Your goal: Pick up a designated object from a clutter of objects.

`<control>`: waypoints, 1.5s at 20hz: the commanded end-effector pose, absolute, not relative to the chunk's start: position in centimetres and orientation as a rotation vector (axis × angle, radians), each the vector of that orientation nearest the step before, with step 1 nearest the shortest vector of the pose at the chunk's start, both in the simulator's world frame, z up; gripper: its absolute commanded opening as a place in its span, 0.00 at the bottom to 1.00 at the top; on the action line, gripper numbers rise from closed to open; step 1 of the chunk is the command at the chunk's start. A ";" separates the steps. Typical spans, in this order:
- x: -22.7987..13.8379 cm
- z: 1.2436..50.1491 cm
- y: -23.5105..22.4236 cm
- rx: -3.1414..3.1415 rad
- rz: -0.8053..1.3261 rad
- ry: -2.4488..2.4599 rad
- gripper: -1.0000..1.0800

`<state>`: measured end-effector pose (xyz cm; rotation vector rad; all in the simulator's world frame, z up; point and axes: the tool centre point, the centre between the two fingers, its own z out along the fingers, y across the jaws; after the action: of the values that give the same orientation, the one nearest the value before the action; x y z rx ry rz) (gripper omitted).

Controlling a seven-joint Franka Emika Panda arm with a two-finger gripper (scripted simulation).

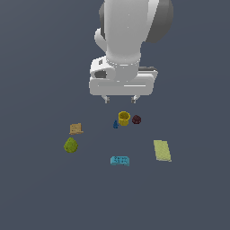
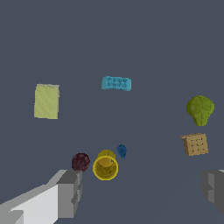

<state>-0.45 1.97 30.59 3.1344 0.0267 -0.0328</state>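
While the white arm fills the upper middle of the exterior view, its gripper (image 1: 120, 99) hangs released, fingers spread wide and grasping nothing, above the grey floor (image 1: 40, 193). Just below it stand the yellow cup (image 1: 124, 118), the dark red ball (image 1: 136, 119) beside it and the tiny blue piece (image 1: 115, 124). The tan block (image 1: 76, 129) sits at centre left, well apart from the gripper, with the green lump (image 1: 70, 145) just below it. The cyan block (image 1: 120, 160) lies lower centre, the yellow-green slab (image 1: 162, 150) at lower right.

From the wrist view, the tan block (image 2: 195, 144) appears at the right edge of the picture, near the green lump (image 2: 200, 109). Both fingers (image 2: 70, 192) are far apart, with the yellow cup (image 2: 105, 166) between them.
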 end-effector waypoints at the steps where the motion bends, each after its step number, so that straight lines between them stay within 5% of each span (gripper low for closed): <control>1: -0.4 30.6 2.0 3.134 -0.033 0.027 0.96; 18: -0.4 30.1 3.0 3.152 -0.071 0.016 0.96; 30: 0.5 25.2 -1.6 3.153 -0.067 -0.399 0.96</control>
<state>0.40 -0.68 26.10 3.1583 -0.3214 -0.0670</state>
